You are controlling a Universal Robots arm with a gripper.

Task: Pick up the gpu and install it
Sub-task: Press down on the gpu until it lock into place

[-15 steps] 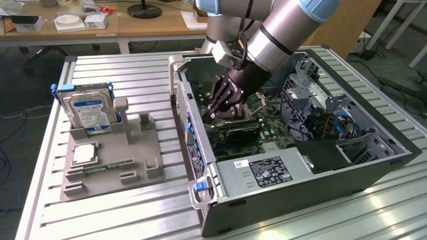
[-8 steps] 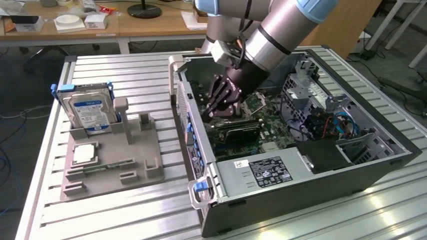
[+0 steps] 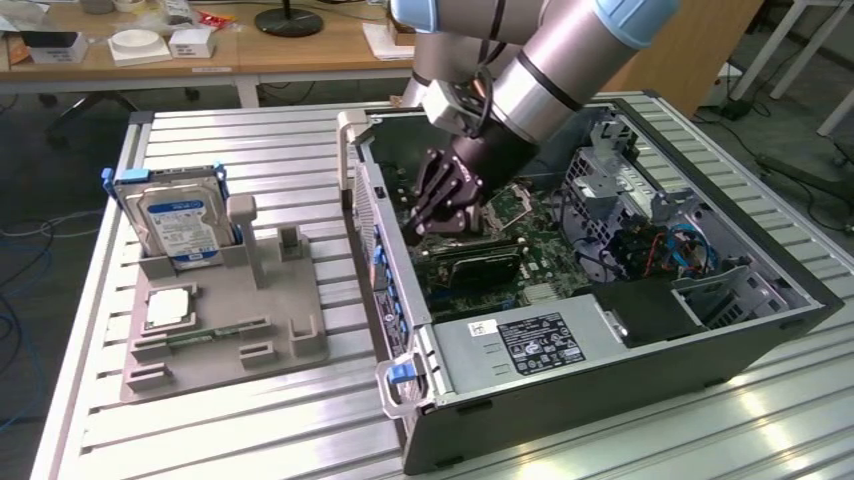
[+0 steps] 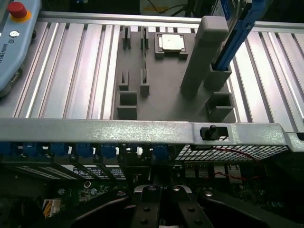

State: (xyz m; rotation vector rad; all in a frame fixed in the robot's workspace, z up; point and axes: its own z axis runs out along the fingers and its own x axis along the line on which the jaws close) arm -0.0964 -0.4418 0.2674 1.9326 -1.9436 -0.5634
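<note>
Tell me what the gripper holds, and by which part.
The gripper is shut inside the computer case, above the motherboard; whether it holds anything cannot be told.

The work surface is a silver metal table of ribbed aluminium profiles, and light reflects in bright patches on its slats near the exterior view's right. Behind it stands a long light-brown wooden desk with white legs. On this desk rest small white cardboard boxes and the round black base of a lamp. The floor is a dark grey carpet, with thin blue and white cables lying on it at the exterior view's left.
</note>
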